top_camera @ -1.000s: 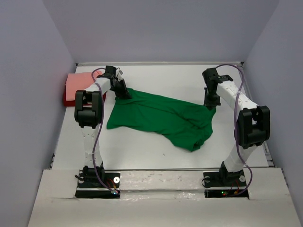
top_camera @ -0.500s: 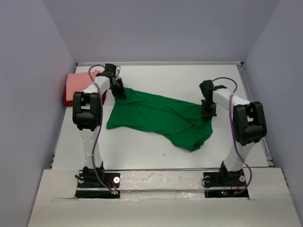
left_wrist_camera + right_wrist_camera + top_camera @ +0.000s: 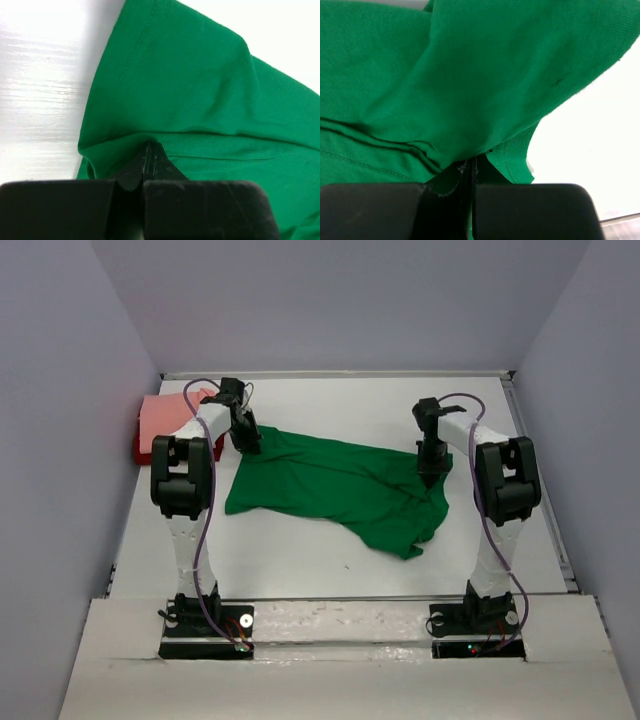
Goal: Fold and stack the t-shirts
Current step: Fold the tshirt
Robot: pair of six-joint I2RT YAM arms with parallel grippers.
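Note:
The bright green t-shirt [image 3: 340, 485] lies spread and rumpled across the middle of the table. My left gripper [image 3: 248, 441] is shut on its far left corner; in the left wrist view the fingertips [image 3: 150, 152] meet with green cloth [image 3: 200, 90] bunched over them. My right gripper [image 3: 430, 468] is shut on the shirt's far right edge, and a fold of green cloth [image 3: 485, 80] drapes over its closed fingertips [image 3: 471, 167]. The salmon pink t-shirt [image 3: 165, 413] lies folded at the far left on top of the dark red t-shirt [image 3: 143, 451].
The white table [image 3: 330, 560] is walled by grey panels on the left, back and right. Both arm bases [image 3: 205, 625] sit on the near edge. The pink and red stack lies against the left wall, just beyond my left arm.
My right gripper has moved left and slightly toward the near edge with the shirt's right edge, and its arm has folded in. The left gripper has barely shifted.

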